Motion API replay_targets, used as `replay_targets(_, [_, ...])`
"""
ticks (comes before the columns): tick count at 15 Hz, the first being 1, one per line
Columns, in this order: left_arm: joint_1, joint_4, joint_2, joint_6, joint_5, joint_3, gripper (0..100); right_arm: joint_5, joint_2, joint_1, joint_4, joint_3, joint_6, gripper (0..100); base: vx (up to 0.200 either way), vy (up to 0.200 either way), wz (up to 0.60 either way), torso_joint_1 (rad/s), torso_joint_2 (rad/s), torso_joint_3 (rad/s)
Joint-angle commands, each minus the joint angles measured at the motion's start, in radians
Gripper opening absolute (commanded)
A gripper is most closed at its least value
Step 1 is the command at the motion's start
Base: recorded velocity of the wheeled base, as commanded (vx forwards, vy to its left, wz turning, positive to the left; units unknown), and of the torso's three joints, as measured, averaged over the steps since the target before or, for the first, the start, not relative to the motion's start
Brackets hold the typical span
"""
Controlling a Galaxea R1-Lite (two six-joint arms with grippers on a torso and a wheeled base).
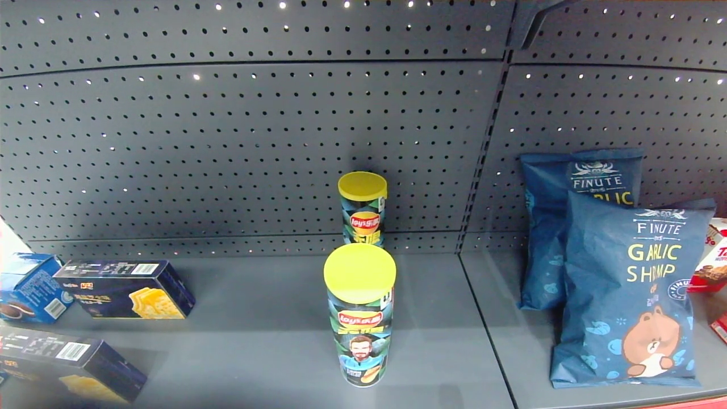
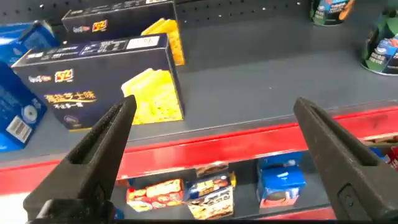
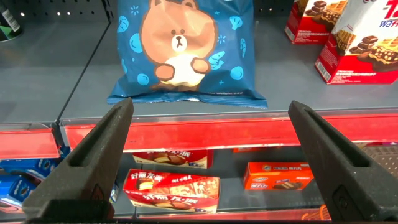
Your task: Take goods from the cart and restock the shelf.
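Observation:
Two chip cans with yellow lids stand in a line on the grey shelf (image 1: 255,341), one at the front (image 1: 359,315) and one at the back (image 1: 363,209). My left gripper (image 2: 214,155) hangs open in front of the shelf's red edge (image 2: 205,148), facing a dark cracker box (image 2: 102,78); the cans (image 2: 382,43) show far off. My right gripper (image 3: 211,158) is open too, empty, in front of a blue snack bag with a bear (image 3: 183,50).
Dark boxes (image 1: 128,288) and a blue cookie box (image 1: 28,287) lie at the shelf's left. Two blue snack bags (image 1: 625,295) lean at the right, with red wafer boxes (image 3: 354,34) beyond. A lower shelf holds more boxes (image 3: 171,186).

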Motion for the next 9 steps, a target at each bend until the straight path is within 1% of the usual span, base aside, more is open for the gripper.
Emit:
replay_targets(1, [0.001, 0.0, 0.001, -0.082, 0.078, 0.0, 100, 0.0, 0.001, 0.0, 0.0, 0.0, 0.0, 100, 0.0, 0.0, 0.0, 0.0, 0.0, 0.0])
replay_targets(2, [0.001, 0.002, 0.002, -0.111, 0.141, 0.0, 100, 0.0, 0.001, 0.0, 0.0, 0.0, 0.0, 100, 0.0, 0.0, 0.0, 0.0, 0.0, 0.0])
replay_targets(9, [0.001, -0.003, 0.001, -0.105, 0.138, 0.0, 100, 0.0, 0.001, 0.0, 0.0, 0.0, 0.0, 100, 0.0, 0.0, 0.0, 0.0, 0.0, 0.0])
